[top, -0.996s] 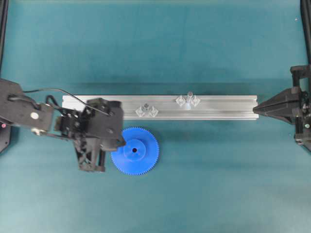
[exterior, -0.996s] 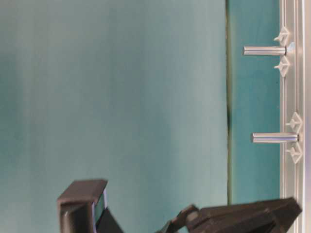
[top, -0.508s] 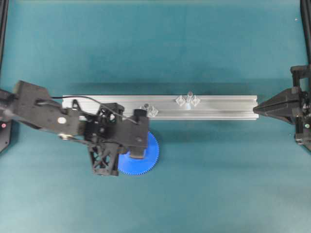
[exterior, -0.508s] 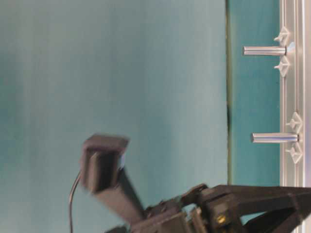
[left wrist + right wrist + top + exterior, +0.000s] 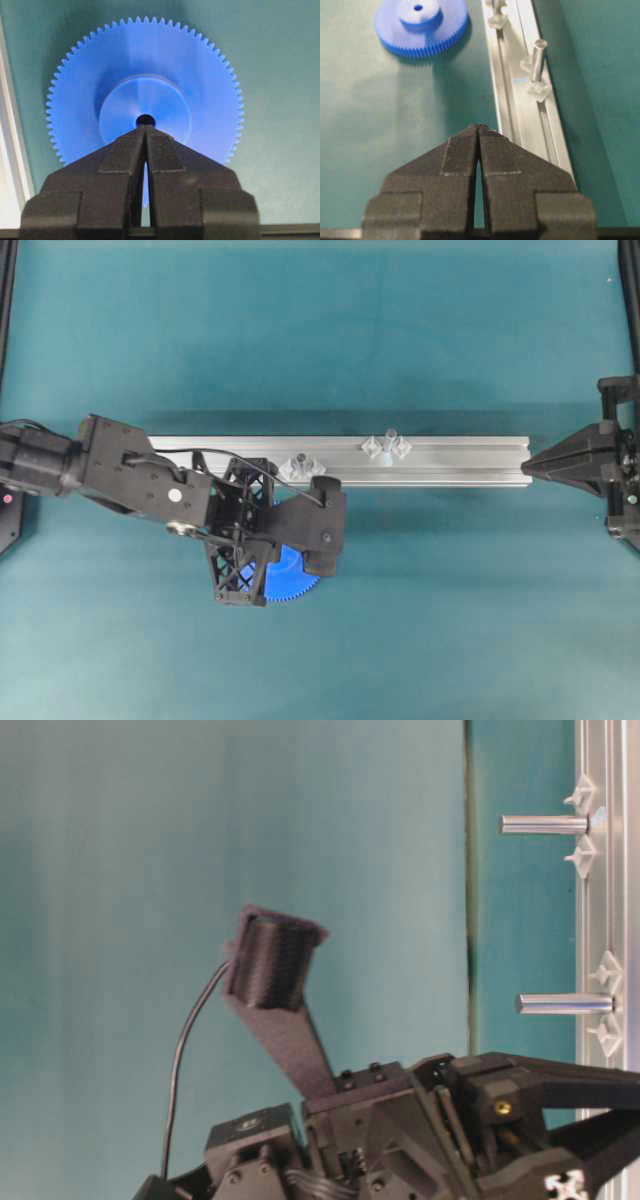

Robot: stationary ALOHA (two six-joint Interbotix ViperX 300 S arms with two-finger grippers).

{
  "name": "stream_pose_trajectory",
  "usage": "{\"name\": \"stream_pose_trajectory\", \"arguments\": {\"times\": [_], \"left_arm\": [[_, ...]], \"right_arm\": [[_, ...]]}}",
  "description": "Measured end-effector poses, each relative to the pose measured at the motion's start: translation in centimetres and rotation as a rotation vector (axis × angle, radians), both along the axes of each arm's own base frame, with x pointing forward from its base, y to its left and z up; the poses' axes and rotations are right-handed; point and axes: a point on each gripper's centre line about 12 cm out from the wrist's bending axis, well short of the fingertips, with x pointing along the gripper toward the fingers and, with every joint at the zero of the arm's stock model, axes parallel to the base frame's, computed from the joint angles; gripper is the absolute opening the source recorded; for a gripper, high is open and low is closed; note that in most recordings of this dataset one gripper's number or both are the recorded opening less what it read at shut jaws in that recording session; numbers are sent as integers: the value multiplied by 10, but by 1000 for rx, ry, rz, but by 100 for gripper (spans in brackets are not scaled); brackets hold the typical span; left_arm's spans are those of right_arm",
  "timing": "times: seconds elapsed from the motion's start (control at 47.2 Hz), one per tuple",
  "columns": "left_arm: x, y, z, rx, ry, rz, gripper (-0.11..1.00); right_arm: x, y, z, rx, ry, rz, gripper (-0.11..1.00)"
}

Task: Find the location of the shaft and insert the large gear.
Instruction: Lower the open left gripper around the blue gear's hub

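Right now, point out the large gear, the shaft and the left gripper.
large gear (image 5: 145, 107): left wrist view, on its raised hub.
shaft (image 5: 538, 61): right wrist view, mid-length of the pin.
left gripper (image 5: 145, 128): left wrist view, between the closed fingertips.

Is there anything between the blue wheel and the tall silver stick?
Yes. In the right wrist view, bare green table and the edge of the metal rail separate the large gear from the shaft. Nothing else.

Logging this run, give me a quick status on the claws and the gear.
Left claw shut, empty, over the large gear. Right claw shut, parked by the rail. Gear flat on the mat, shaft bare, nothing blocking.
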Motion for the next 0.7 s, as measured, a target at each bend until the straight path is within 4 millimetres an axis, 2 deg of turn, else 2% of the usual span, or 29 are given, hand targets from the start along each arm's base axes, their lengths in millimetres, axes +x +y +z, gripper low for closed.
{"name": "stream_pose_trajectory", "arguments": {"times": [0.508, 0.593, 0.699], "left_arm": [[3, 0, 1, 7, 5, -12, 4], [3, 0, 0, 7, 5, -14, 8], [3, 0, 0, 7, 7, -14, 22]], "right_arm": [[0, 0, 0, 0, -2, 0, 1], [0, 0, 0, 0, -2, 2, 1], [-1, 0, 0, 0, -3, 0, 1]]}}
